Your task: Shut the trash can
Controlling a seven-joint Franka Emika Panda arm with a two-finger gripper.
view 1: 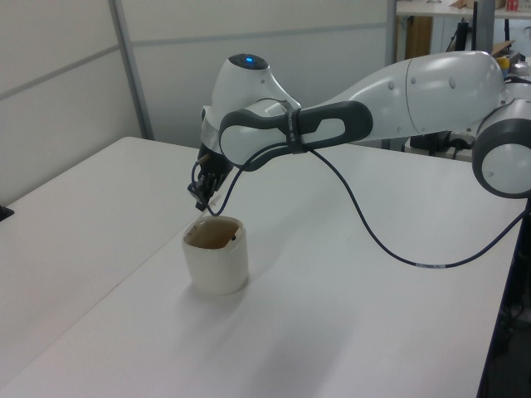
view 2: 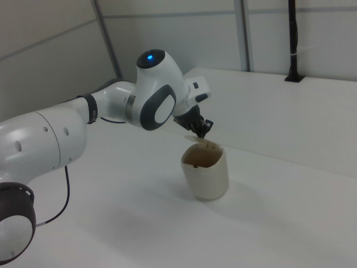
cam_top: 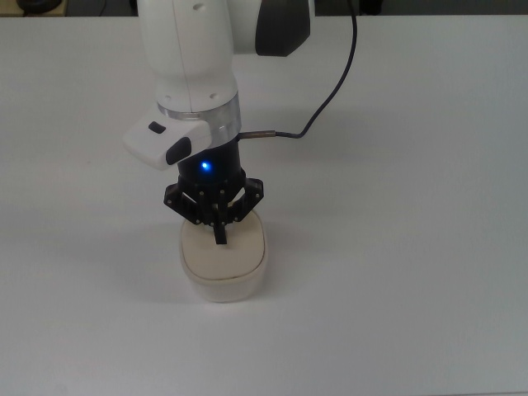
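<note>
Near the middle of the white table [cam_top: 429,247] stands the trash can [cam_top: 223,268], its lid [cam_top: 223,256] tipped partway down but, in the side views, not yet seated. My gripper [cam_top: 219,235] rests on the middle of the lid, fingers pressed together and holding nothing. Thin plastic like this looks light and could skid, so I judge a gentle downward push on the lid's flat top suits better than gripping.

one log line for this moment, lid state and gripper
gripper shut, pressing lid | lid still tilted up on trash can | far edge not seated | table
</note>
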